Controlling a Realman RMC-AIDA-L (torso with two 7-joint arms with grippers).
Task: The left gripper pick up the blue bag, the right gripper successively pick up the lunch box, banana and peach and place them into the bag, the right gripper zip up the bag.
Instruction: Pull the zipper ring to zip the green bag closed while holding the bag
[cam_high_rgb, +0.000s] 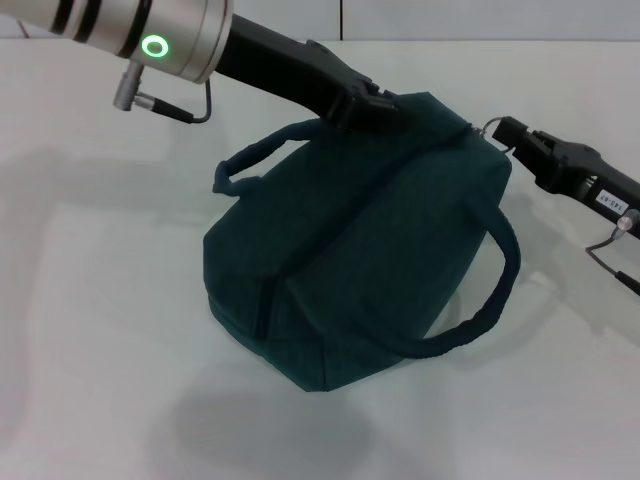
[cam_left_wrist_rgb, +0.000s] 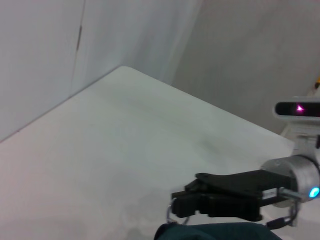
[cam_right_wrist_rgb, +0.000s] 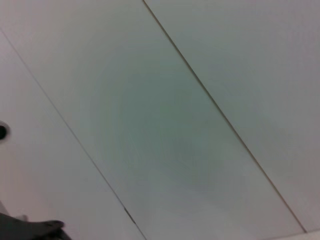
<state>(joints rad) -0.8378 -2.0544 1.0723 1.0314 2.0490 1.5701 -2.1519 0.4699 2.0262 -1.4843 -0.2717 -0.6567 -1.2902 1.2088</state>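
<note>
The blue bag (cam_high_rgb: 370, 240), dark teal with two looped handles, stands on the white table (cam_high_rgb: 90, 330) with its top seam closed. My left gripper (cam_high_rgb: 385, 108) reaches in from the upper left and is shut on the bag's top edge. My right gripper (cam_high_rgb: 503, 133) is at the bag's top right corner, shut on the metal ring zip pull (cam_high_rgb: 489, 127). The left wrist view shows the right gripper (cam_left_wrist_rgb: 176, 202) with the ring (cam_left_wrist_rgb: 172, 216) at its tip, above the bag's edge (cam_left_wrist_rgb: 210, 232). The lunch box, banana and peach are out of view.
One bag handle (cam_high_rgb: 495, 290) loops out at the right front, the other (cam_high_rgb: 250, 160) at the left back. The right wrist view shows mostly pale wall panels (cam_right_wrist_rgb: 175, 125). A wall runs along the table's far edge (cam_high_rgb: 400, 25).
</note>
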